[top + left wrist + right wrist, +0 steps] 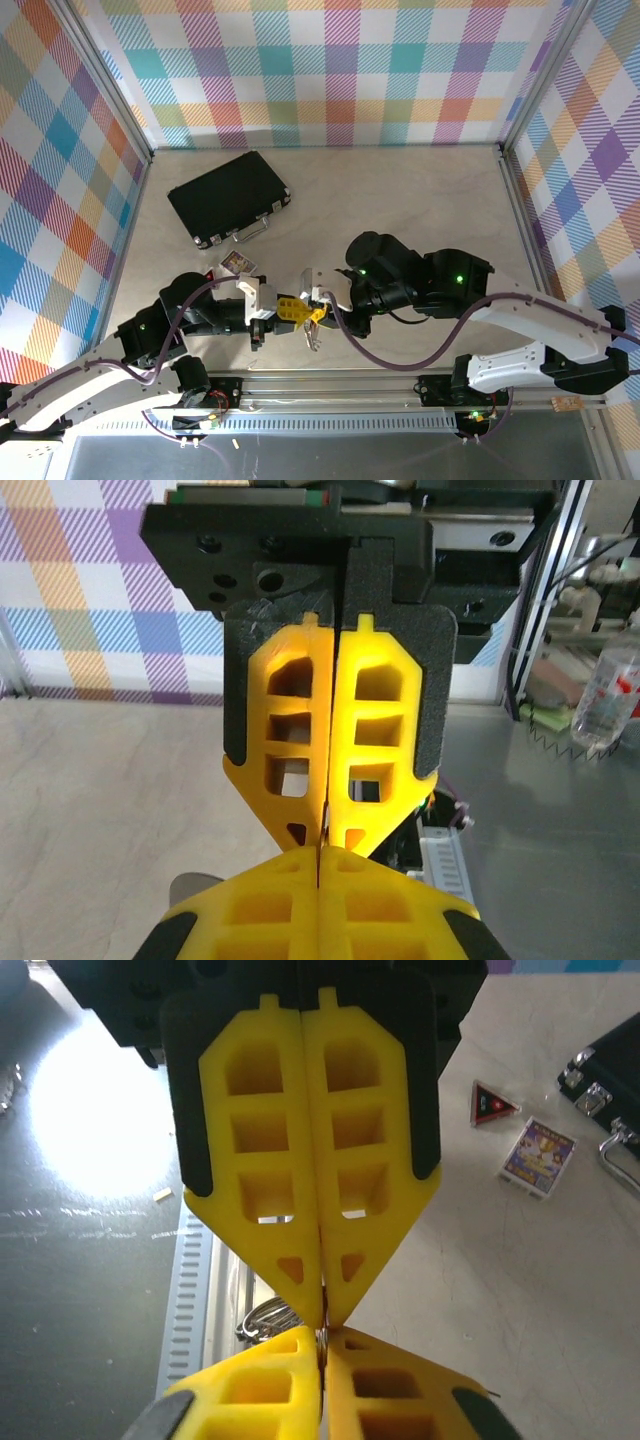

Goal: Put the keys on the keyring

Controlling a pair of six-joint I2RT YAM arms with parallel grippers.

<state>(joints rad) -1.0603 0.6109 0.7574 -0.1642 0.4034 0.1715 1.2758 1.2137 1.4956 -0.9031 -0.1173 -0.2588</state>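
Observation:
My two grippers meet tip to tip high above the table, toward its near edge. The left gripper (291, 311) (322, 848) has its yellow fingers pressed together. A thin reddish sliver, which looks like the key (323, 1286), shows between them. Facing it, the right gripper (319, 313) (322, 1333) is shut on a thin edge of the silvery keyring (262, 1318). The keyring's coiled loops hang beside the right gripper's fingers and dangle below both tips (313, 341). Most of the key is hidden by the fingers.
A black case (228, 197) with a metal handle lies at the back left. A small picture card (237, 263) and a red-edged triangular piece (491, 1104) lie on the table between the case and the grippers. The metal base rail (330, 385) runs below the grippers.

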